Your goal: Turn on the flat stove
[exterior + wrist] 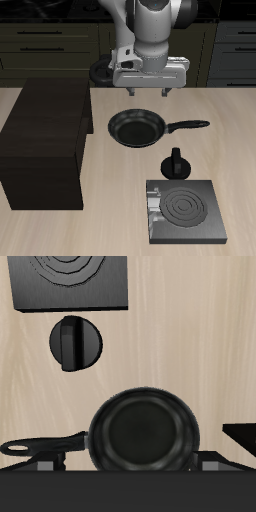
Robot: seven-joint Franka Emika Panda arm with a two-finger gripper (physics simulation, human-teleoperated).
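Note:
The flat stove (186, 212) is a dark-grey square slab near the table's front edge, and its ring coil burner (187, 208) is dark. It also shows in the wrist view (75, 284), partly cut off by the frame. My gripper (147, 93) hangs high above the back of the table, behind the frying pan and far from the stove. Its jaws stand apart and hold nothing. The stove's knob is a round black dial with a raised grip.
A round black frying pan (135, 127) with a long handle lies below my gripper and also shows in the wrist view (140, 431). The stove's black knob (175, 163) stands between the pan and the stove. A large dark cabinet (45, 140) stands beside the pan.

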